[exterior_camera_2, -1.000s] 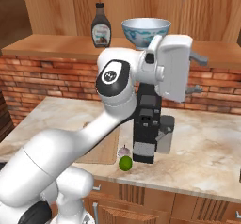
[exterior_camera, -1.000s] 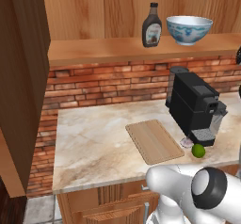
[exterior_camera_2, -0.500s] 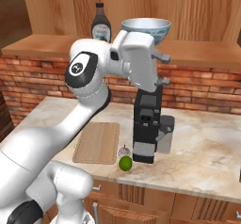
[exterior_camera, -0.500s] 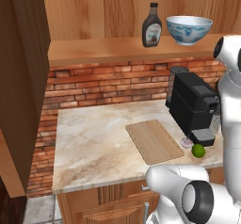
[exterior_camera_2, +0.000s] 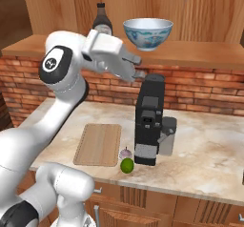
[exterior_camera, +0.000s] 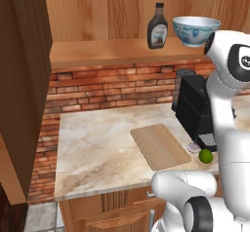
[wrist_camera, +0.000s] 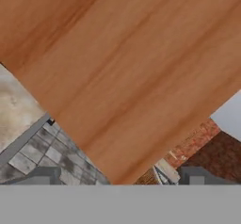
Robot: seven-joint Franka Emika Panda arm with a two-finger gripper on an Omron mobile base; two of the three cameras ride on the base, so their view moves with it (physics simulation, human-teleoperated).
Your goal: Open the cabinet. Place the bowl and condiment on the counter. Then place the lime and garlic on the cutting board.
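Cabinet (exterior_camera: 24, 94) door open, so the bowl step is in hand. Bowl (exterior_camera_2: 147, 33) and condiment bottle (exterior_camera_2: 101, 20) sit on the cabinet shelf. Gripper (exterior_camera_2: 136, 66) just below the shelf, fingers spread wide, empty. Next: raise and reach to the bowl rim. Coffee machine (exterior_camera_2: 148, 121) crowds below. Lime (exterior_camera_2: 127, 165), garlic (exterior_camera_2: 125, 153) on worktop (exterior_camera: 97, 153) beside cutting board (exterior_camera_2: 98, 144).
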